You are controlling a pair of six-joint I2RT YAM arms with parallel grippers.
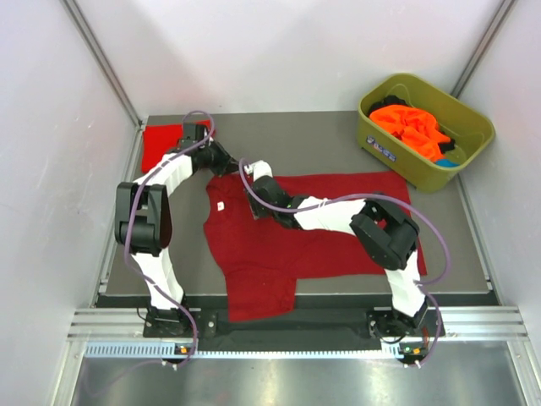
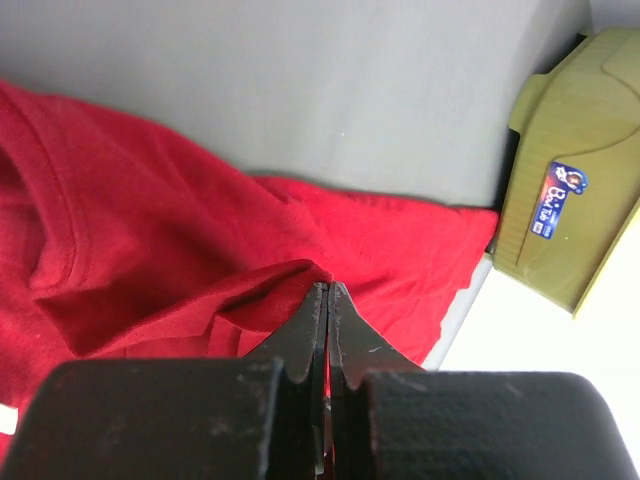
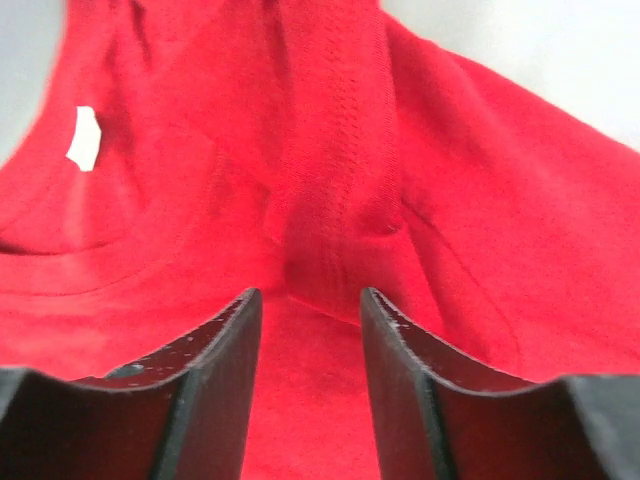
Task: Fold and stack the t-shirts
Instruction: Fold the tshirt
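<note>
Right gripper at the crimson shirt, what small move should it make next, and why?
Probably close on the cloth. The right gripper stands open with a raised ridge of the crimson t-shirt just at its tips, and the left gripper is shut on a fold of the same shirt.

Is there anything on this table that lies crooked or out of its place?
Yes. The dark crimson t-shirt lies wrinkled across the table, and its near sleeve hangs past the table's near edge. Nothing looks spilled or damaged.
</note>
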